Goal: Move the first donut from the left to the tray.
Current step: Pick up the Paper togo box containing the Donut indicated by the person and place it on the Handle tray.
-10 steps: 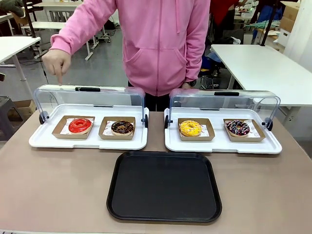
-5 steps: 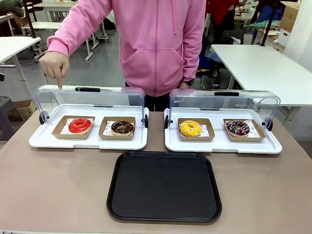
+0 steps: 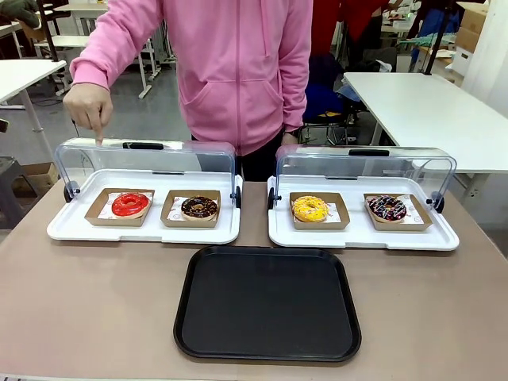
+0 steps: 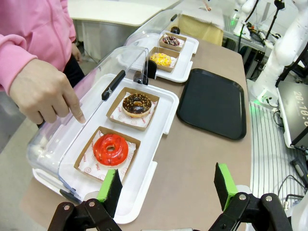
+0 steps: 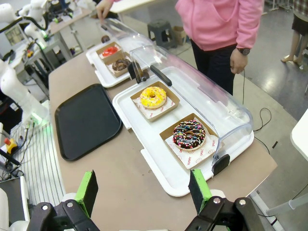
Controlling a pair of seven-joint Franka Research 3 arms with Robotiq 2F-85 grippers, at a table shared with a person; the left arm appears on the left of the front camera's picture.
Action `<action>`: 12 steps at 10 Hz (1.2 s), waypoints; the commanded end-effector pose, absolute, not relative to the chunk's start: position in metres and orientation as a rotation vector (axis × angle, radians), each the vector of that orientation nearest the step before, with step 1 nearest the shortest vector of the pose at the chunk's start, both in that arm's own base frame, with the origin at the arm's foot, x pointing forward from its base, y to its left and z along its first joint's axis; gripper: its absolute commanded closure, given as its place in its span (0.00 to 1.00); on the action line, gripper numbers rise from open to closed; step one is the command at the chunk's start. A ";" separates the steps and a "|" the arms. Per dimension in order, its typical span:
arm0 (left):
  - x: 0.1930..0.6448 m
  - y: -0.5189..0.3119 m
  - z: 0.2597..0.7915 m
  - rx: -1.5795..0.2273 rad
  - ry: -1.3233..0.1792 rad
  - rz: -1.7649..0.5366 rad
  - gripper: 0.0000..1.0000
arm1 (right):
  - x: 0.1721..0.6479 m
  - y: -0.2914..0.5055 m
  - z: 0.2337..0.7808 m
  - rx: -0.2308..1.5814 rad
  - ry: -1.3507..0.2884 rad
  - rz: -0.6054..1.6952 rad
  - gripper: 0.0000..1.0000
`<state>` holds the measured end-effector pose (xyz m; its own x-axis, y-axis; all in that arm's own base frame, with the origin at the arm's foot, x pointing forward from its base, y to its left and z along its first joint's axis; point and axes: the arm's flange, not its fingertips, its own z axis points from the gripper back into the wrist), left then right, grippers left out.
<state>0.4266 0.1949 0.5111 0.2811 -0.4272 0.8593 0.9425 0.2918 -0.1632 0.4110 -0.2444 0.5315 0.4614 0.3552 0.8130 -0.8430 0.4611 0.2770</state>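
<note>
The first donut from the left (image 3: 130, 204) is a glossy red ring in a brown cardboard holder on the left white tray; it also lies ahead of my left gripper (image 4: 168, 185), down and to its left as the red donut (image 4: 110, 149). That gripper hangs open and empty above the table edge. The black tray (image 3: 268, 302) lies bare at the table's near middle, seen too as the black tray (image 4: 213, 101) and the black tray (image 5: 86, 120). My right gripper (image 5: 144, 190) is open and empty, high over the table's right end. A person's hand (image 3: 88, 105) points down over the red donut.
A chocolate donut (image 3: 198, 208) sits beside the red one. The right white tray (image 3: 363, 233) carries a yellow donut (image 3: 309, 209) and a sprinkled dark donut (image 3: 387, 208). Both clear lids (image 3: 147, 163) stand raised behind the donuts. The person in a pink hoodie (image 3: 238, 71) stands at the far side.
The person has shifted a little to the left; the pointing hand stays over the left lid. The donuts and trays have not moved.
</note>
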 end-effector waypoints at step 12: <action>0.449 0.148 0.520 -0.515 -0.610 -1.338 0.00 | 0.411 -0.245 0.532 0.756 -0.759 0.831 0.00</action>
